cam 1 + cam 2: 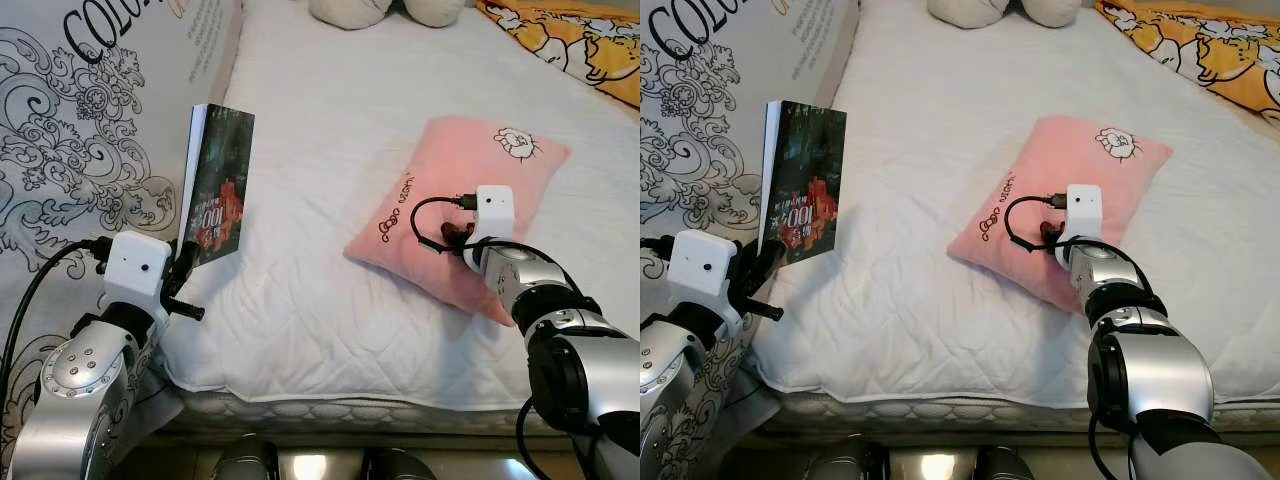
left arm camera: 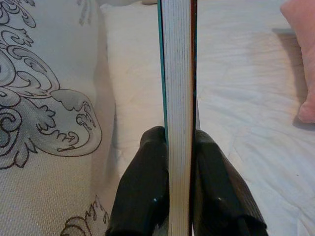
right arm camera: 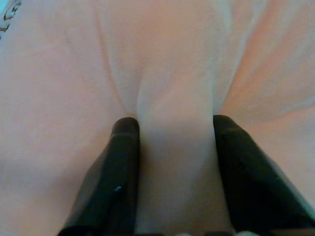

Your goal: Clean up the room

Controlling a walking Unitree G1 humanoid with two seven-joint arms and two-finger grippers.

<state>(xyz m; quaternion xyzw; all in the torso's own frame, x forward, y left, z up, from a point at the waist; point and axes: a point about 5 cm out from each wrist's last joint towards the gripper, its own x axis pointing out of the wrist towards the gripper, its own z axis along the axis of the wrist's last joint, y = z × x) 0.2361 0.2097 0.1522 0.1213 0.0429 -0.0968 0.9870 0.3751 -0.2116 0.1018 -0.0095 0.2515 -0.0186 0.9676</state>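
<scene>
— Black fingers of the left gripper (image 2: 179, 162) were clamped on what?
— On the lower edge of a book (image 1: 218, 185), held upright beside the bed's (image 1: 300, 320) left edge, near the patterned wall (image 1: 70, 150).
— And the right gripper (image 3: 174, 142)?
— Closed on a fold of the pink pillow (image 1: 450, 190), which lay on the white mattress.

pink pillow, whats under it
The pink pillow lies flat on the white mattress, which shows all around it. Anything beneath is covered. The right gripper pinches a fold of its upper face; the left gripper holds a book upright.
</scene>
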